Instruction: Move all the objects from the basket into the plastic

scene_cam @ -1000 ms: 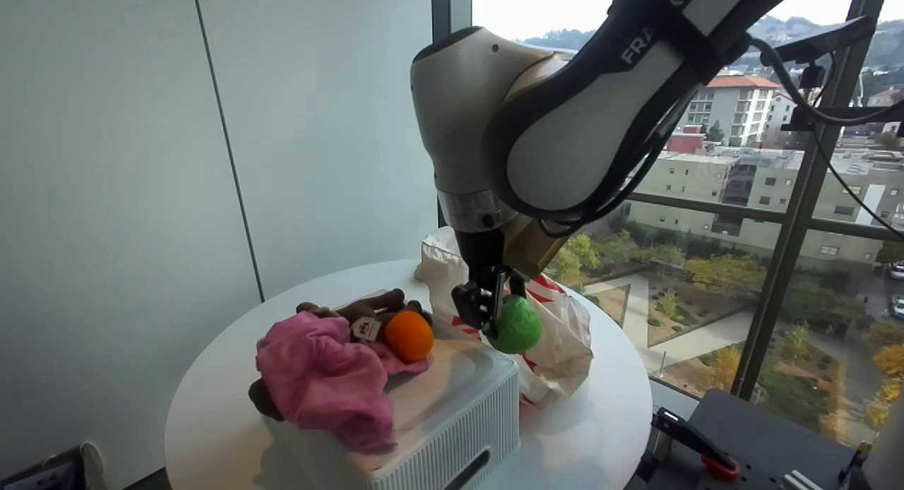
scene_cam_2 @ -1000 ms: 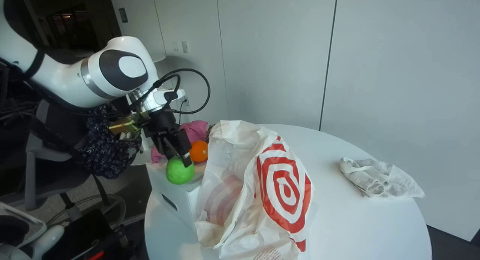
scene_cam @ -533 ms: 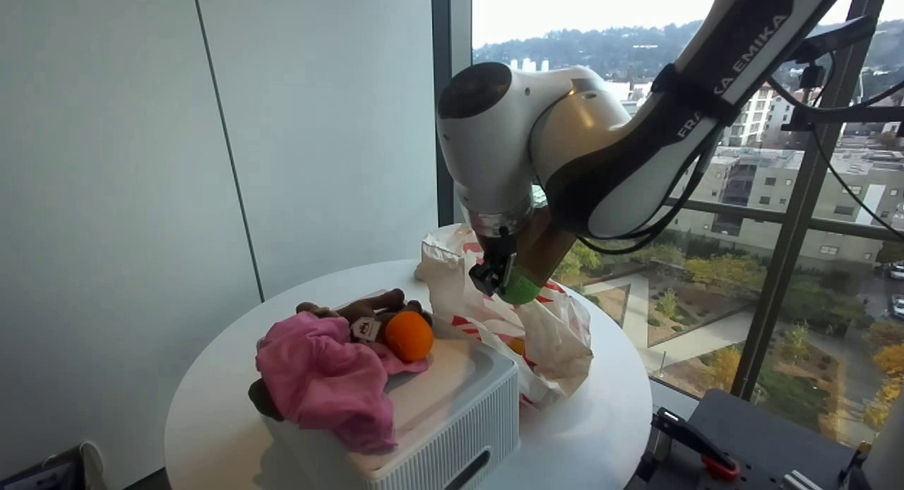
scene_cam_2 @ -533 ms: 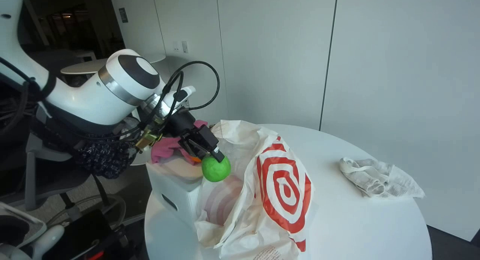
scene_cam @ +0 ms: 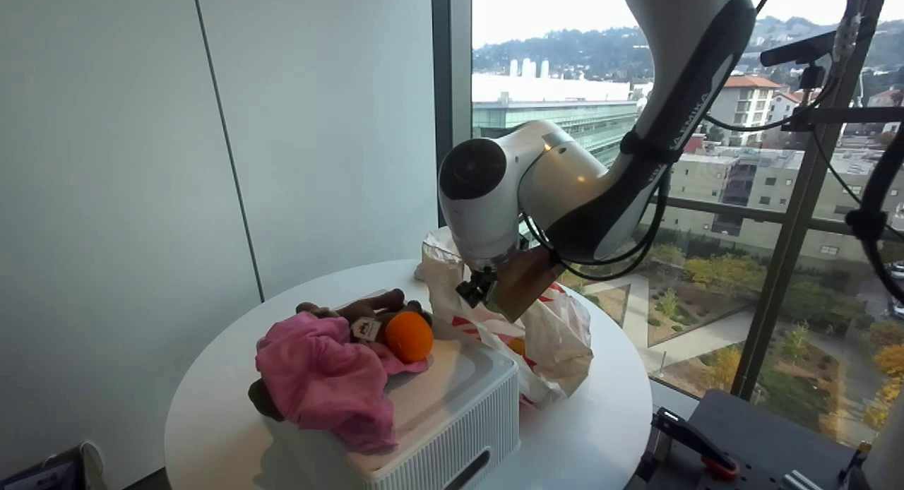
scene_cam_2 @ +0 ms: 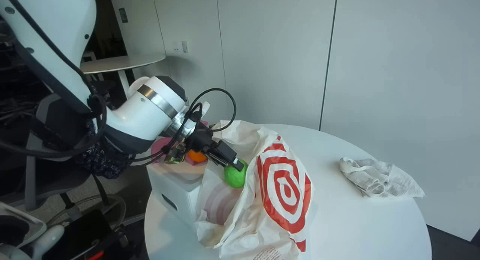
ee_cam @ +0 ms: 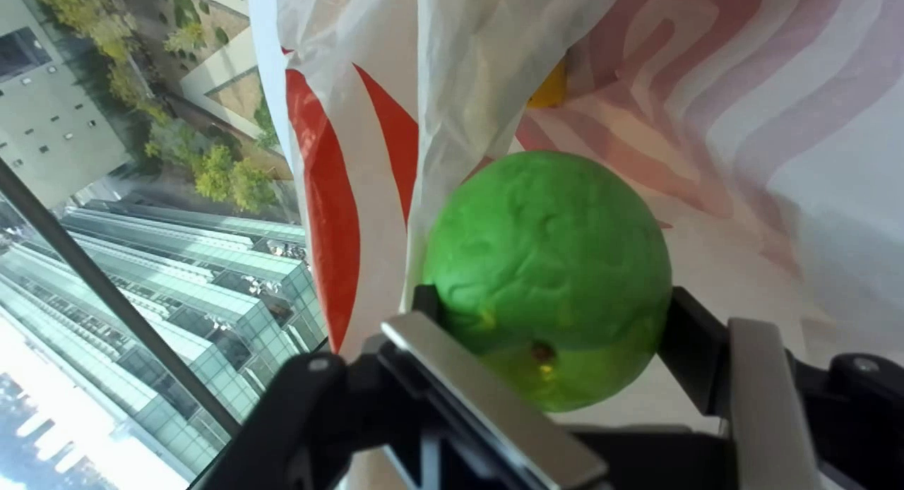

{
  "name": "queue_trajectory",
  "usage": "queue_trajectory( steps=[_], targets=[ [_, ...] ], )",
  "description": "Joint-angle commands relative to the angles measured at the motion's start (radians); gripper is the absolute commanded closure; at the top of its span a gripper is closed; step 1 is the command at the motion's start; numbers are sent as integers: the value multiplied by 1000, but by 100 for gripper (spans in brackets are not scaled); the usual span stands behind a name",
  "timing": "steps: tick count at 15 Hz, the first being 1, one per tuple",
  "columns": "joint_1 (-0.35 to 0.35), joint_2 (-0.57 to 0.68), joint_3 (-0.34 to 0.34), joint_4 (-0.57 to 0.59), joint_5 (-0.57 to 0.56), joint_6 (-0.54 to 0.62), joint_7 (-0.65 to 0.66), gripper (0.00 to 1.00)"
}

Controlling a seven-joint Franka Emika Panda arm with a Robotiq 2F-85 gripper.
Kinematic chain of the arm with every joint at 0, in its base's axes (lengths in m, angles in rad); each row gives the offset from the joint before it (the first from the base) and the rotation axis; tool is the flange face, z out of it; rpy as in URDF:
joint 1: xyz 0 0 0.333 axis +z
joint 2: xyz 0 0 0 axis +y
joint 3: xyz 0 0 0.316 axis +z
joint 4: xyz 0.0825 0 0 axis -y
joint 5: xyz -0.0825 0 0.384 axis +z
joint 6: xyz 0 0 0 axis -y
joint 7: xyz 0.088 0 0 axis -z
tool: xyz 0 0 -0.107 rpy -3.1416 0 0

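Plainly, our claw (ee_cam: pixel 558 326) is clamped on the green ball (ee_cam: pixel 547 264) from both sides. Just ahead of the claw gapes the plastic bag (scene_cam_2: pixel 283 194); we cannot tell whether the ball is inside its rim. Off to the claw's side and lower, the white box (scene_cam: pixel 459 419) stands on the surface (scene_cam: pixel 205 405), bearing the orange fruit (scene_cam: pixel 409 337) and, farther from the claw, the pink cloth (scene_cam: pixel 325 384)

Office-like place, upper storey. Through the tall window (scene_cam: pixel 706 285) I look down on buildings (scene_cam: pixel 696 179) and garden paths (scene_cam: pixel 639 320). Indoors: plain panelled wall (scene_cam_2: pixel 277 65), round white table (scene_cam_2: pixel 367 226), a second table (scene_cam_2: pixel 123 62) behind, dark chair (scene_cam_2: pixel 69 183).
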Motion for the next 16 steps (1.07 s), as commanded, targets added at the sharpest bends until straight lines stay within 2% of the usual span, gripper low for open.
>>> queue_trajectory(
  steps=[1,2,4,7,8,10,11,12,16],
  targets=[
    [51,79,-56,63,-18,1,93,4],
    [53,65,-60,59,48,19,52,0],
    [57,21,-58,43,193,36,-58,0],
    [77,-40,-39,-2,447,41,-294,0],
    [42,-53,25,-16,535,28,-376,0],
    [63,-84,76,-34,711,28,-540,0],
    [135,-90,38,-33,798,35,-617,0],
    [160,-113,60,-20,885,18,-689,0],
    [262,-172,93,43,1062,-69,-796,0]
  ],
)
